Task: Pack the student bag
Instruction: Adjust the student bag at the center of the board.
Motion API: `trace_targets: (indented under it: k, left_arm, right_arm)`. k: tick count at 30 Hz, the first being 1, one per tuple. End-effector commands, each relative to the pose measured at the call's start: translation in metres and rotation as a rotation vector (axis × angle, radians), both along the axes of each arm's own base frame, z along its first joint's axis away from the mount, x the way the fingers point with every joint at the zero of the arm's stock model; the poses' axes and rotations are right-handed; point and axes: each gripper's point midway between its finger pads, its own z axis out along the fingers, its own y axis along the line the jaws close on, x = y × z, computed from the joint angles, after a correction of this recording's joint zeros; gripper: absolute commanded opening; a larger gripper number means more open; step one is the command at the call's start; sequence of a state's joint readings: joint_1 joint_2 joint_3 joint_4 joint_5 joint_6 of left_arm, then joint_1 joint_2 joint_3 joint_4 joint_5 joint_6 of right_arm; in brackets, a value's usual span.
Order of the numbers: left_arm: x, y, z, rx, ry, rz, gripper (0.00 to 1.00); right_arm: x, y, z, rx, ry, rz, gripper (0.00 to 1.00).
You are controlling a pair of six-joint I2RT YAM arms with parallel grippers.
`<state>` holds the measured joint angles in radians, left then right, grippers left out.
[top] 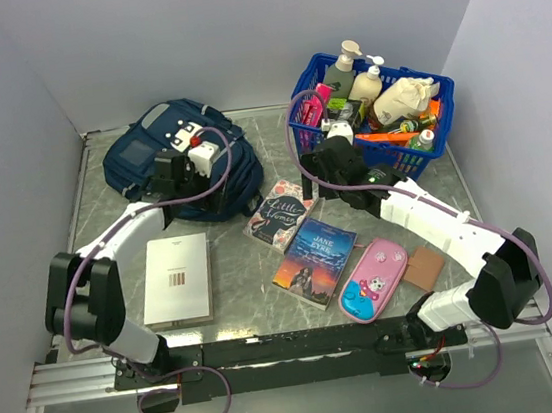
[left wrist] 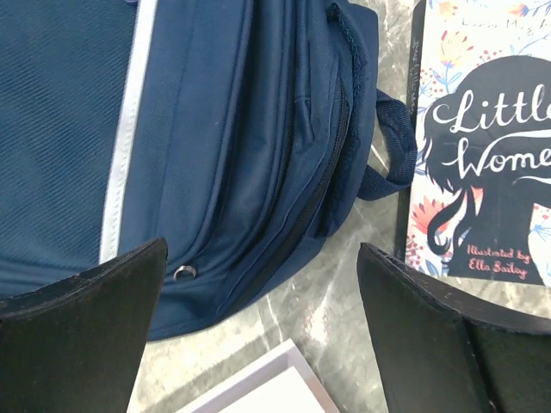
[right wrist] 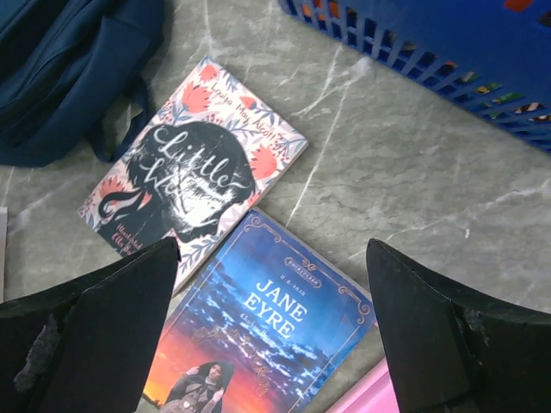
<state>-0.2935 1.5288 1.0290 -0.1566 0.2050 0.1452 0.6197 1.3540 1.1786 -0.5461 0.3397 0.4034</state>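
The large navy blue fabric backpack (top: 139,161) lies at the far left of the grey marbled table (top: 249,311). The left gripper (left wrist: 260,258) hangs over the bag's near right edge, fingers spread wide and empty. The right gripper (right wrist: 271,249), likewise spread and empty, hovers above the floral "Little Women" paperback (right wrist: 194,172) and the blue "Jane Eyre" paperback (right wrist: 275,327), near the blue plastic basket (right wrist: 448,60).

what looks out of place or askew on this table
Nothing spilled or broken. Little Women and Jane Eyre lie at a slant, and the blue basket is heaped above its rim.
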Motion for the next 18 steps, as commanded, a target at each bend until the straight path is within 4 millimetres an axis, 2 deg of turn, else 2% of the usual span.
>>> trace_targets:
  k: [1, 6, 14, 18]
  left_arm:
    - [0.028, -0.014, 0.021, 0.005, -0.115, -0.042, 0.96]
    - [0.038, -0.015, 0.009, 0.037, -0.125, -0.030, 0.96]
    - [0.043, -0.030, -0.014, 0.094, -0.102, -0.079, 0.98]
    - [0.041, -0.036, -0.024, 0.109, -0.077, -0.102, 0.81]
  right_arm:
    - [0.001, -0.011, 0.028, -0.013, -0.073, -0.036, 0.98]
    - [-0.004, -0.017, 0.027, -0.025, -0.069, -0.051, 0.98]
    - [-0.017, -0.019, 0.044, 0.038, -0.134, -0.009, 0.98]
    - [-0.019, -0.021, 0.049, 0.040, -0.145, -0.009, 0.97]
